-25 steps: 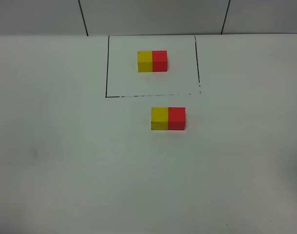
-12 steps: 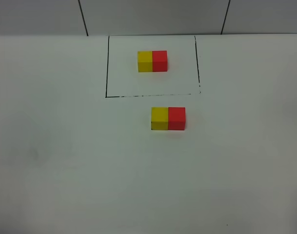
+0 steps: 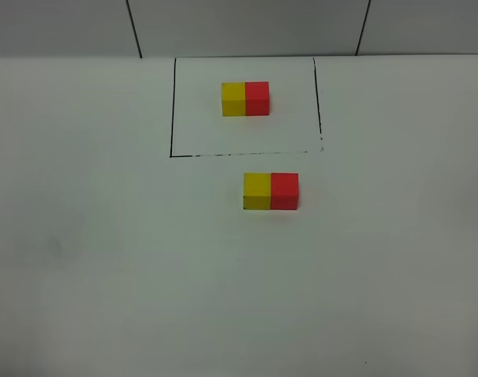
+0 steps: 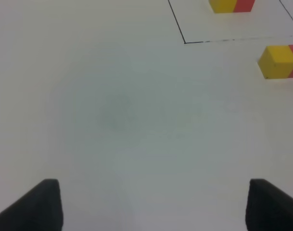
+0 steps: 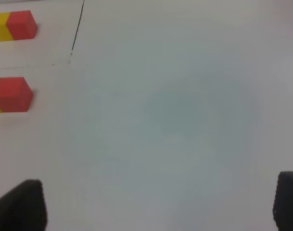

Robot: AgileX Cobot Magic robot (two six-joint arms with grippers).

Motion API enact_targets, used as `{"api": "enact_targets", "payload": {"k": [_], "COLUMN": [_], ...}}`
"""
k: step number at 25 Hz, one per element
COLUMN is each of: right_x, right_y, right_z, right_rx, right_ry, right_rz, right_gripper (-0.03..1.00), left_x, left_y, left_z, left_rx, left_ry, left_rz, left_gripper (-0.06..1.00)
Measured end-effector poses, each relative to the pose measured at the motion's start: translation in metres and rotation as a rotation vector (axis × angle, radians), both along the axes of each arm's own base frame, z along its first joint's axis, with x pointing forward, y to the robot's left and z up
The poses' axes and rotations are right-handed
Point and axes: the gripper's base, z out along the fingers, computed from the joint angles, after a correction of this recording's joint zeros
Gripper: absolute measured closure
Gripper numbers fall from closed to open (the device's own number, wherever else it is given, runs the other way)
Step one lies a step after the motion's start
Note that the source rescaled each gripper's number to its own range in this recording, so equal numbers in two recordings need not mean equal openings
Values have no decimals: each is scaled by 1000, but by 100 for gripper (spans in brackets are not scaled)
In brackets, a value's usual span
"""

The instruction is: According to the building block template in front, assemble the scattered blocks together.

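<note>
The building block template (image 3: 245,99), a yellow and a red cube joined as one bar, lies inside the thin black drawn rectangle (image 3: 172,110) at the back of the table. In front of the rectangle, the scattered yellow cube (image 3: 257,192) and red cube (image 3: 284,192) sit side by side and touching, yellow on the left. The left wrist view shows the yellow cube (image 4: 277,61) and the template (image 4: 232,5). The right wrist view shows the red cube (image 5: 12,94) and the template (image 5: 14,25). My left gripper (image 4: 153,207) and right gripper (image 5: 156,204) are open, empty and well back from the cubes. Neither shows in the high view.
The white table (image 3: 105,275) runs back to a grey panelled wall (image 3: 246,27) with dark seams. The rectangle's front line (image 3: 239,154) lies just behind the lower pair of cubes.
</note>
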Motion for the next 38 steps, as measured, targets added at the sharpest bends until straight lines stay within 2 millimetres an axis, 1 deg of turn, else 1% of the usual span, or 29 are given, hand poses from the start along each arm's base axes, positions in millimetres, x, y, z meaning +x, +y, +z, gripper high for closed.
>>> {"api": "enact_targets", "payload": {"k": [8, 12, 15, 18, 21, 23, 27, 38], "right_x": [0, 0, 0, 0, 0, 0, 0, 0], "right_y": [-1, -1, 0, 0, 1, 1, 1, 1], "right_z": [0, 0, 0, 0, 0, 0, 0, 0], "right_rx": [8, 13, 22, 23, 25, 25, 25, 29], "right_ry": [2, 2, 2, 2, 2, 2, 2, 2], "right_rz": [6, 8, 14, 13, 15, 15, 15, 13], "right_gripper": [4, 10, 18, 30, 38, 42, 44, 44], "left_x": [0, 0, 0, 0, 0, 0, 0, 0], "left_y": [0, 0, 0, 0, 0, 0, 0, 0], "left_z": [0, 0, 0, 0, 0, 0, 0, 0], "left_rx": [0, 0, 0, 0, 0, 0, 0, 0], "left_ry": [0, 0, 0, 0, 0, 0, 0, 0], "left_rz": [0, 0, 0, 0, 0, 0, 0, 0], "left_gripper": [24, 24, 24, 24, 24, 24, 24, 24]}}
